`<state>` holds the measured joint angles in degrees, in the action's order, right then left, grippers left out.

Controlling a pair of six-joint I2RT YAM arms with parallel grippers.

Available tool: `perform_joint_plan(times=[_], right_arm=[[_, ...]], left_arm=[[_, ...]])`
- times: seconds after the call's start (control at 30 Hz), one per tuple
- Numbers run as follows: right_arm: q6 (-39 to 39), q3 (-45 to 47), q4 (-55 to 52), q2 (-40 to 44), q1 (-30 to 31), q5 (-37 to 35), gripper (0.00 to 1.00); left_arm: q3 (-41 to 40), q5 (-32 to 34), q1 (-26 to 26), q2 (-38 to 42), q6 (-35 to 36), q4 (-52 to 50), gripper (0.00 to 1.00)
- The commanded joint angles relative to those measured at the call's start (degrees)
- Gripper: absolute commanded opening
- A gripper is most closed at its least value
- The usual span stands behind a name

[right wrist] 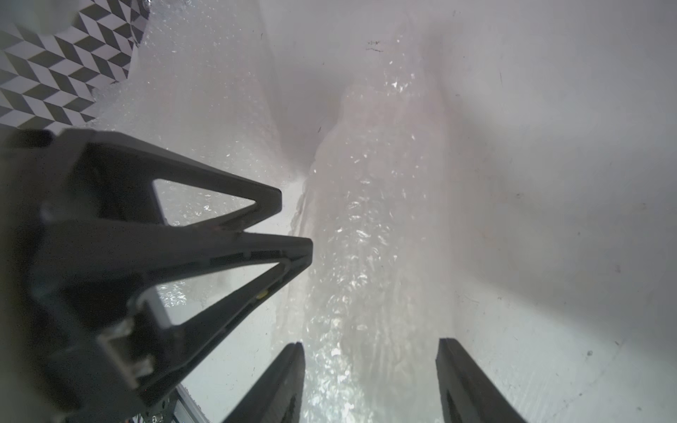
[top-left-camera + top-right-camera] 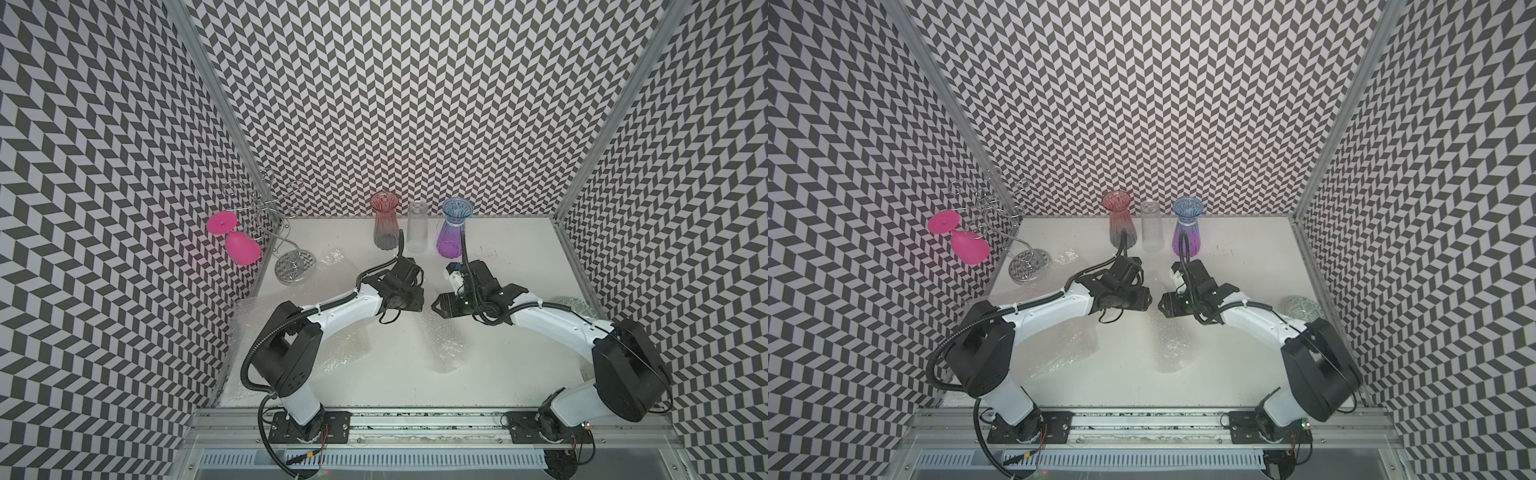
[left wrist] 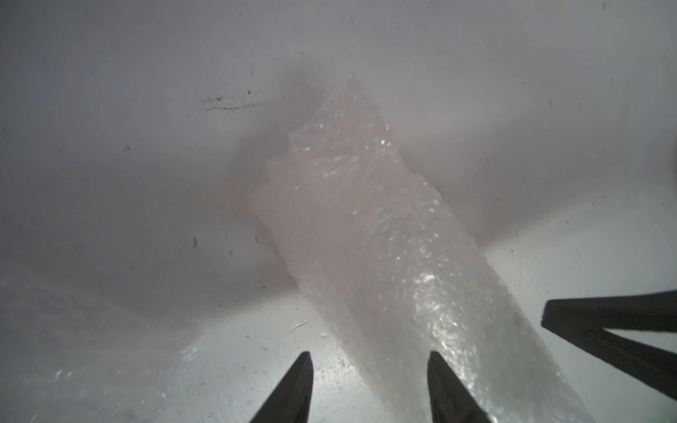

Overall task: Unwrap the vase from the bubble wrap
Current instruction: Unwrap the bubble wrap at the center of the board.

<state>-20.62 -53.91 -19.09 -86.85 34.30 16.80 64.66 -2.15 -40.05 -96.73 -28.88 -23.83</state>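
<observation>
Bubble wrap [image 2: 446, 345], rolled into one long whitish bundle, lies flat on the worktop [image 2: 519, 257], about midway between left and right and well to the near side of the row of vases. Its long axis runs near to far, with the near end swung a little to the right, and its far end sits right under the two pincers. Whether anything is rolled up inside we cannot tell; the plastic is too cloudy.

We read the pincers meeting over that far end as a hunt for a free edge, one side to pin and the other to peel. The left pincer [image 3: 370, 381] has its jaws apart, with bare worktop showing beside one finger and the bundle's flank by the other, so nothing is clamped. The right pincer [image 1: 370, 373] also has its jaws apart, straddling the bundle's width, and we see no pinch in the plastic there. In the right wrist view the left pincer's tips are just beside the bundle's edge, perhaps touching.

Loose sheets [image 2: 257, 328] sprawl on the left of the worktop under the left arm [image 2: 332, 307]; we take these as wrap already shed. At the far edge a red vase [image 2: 384, 226], a clear glass [image 2: 417, 228] and a blue vase [image 2: 454, 230] stand upright, well apart from the work and likely kept there out of harm's way
</observation>
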Motion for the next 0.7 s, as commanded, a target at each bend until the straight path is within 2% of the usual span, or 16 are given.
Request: perform_joint_plan(times=[0.0,0.13,0.5,0.6,0.67], right_arm=[[2.4,-2.0,3.3,-1.9,-0.2,2.1,0.60],[3.3,-3.1,3.4,-4.9,-0.2,2.7,0.59],[4.4,-5.1,4.2,-10.1,-0.2,3.6,0.54],[5.1,-5.5,3.8,-10.9,-0.3,3.5,0.47],[5.1,-5.3,3.8,-10.8,-0.3,3.3,0.34]], left_arm=[[-1.2,-0.3,0.9,-0.4,0.5,1.7,0.42],[-2.7,-0.6,1.5,0.3,0.6,2.5,0.26],[-4.0,-0.8,2.1,0.4,0.8,3.0,0.05],[-4.4,-0.7,2.6,0.8,0.8,3.1,0.02],[-4.6,-0.7,3.0,1.1,0.8,3.0,0.00]])
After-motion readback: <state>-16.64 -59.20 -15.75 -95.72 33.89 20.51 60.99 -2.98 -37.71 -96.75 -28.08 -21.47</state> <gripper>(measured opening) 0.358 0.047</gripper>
